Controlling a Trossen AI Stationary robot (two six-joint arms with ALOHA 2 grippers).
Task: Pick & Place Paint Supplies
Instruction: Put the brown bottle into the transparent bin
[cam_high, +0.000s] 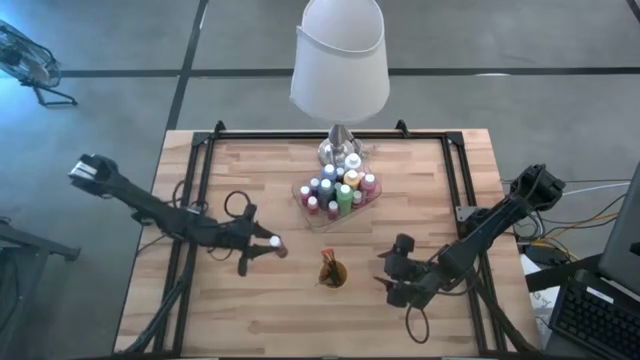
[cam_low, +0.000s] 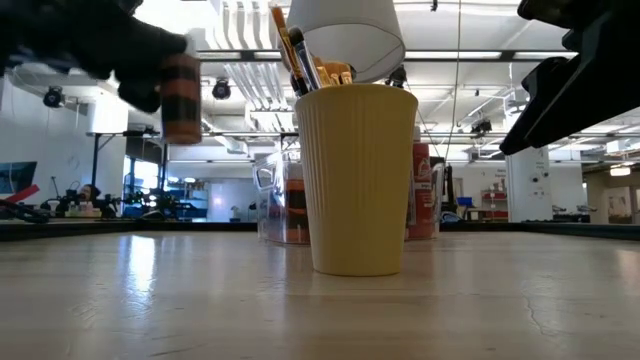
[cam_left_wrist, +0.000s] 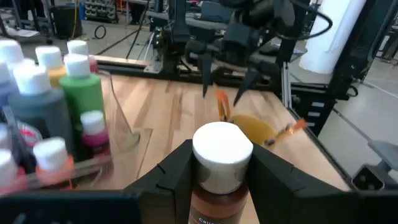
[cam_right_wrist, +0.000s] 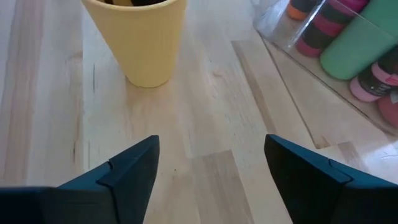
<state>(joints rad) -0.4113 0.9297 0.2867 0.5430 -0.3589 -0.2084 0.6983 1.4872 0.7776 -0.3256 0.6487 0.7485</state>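
A brown paint bottle with a white cap (cam_left_wrist: 222, 149) hangs above the table in my left gripper (cam_high: 266, 246), left of the yellow cup (cam_high: 332, 271). The cup stands on the wood and holds several brushes (cam_low: 300, 55). Several white-capped paint bottles (cam_high: 338, 188) stand in a clear tray (cam_high: 301, 196) farther back, by the lamp's foot. My right gripper (cam_right_wrist: 211, 168) hovers open to the right of the cup, slanting down at the bare wood, with nothing between its fingers. My left gripper pinches the brown bottle's upper body, just under the cap (cam_left_wrist: 217, 186), between its two fingers (cam_left_wrist: 171, 177). The fingers come level from the table's left. The bottle stands upright, its lower body (cam_low: 181, 100) hanging below the fingers, clear of the table.
A table lamp with a white shade (cam_high: 340, 60) stands at the back middle, its foot (cam_high: 340, 150) right behind the tray. A black frame (cam_high: 200, 150) runs along the table's edges. Bare wood lies in front of the cup and at the near left.
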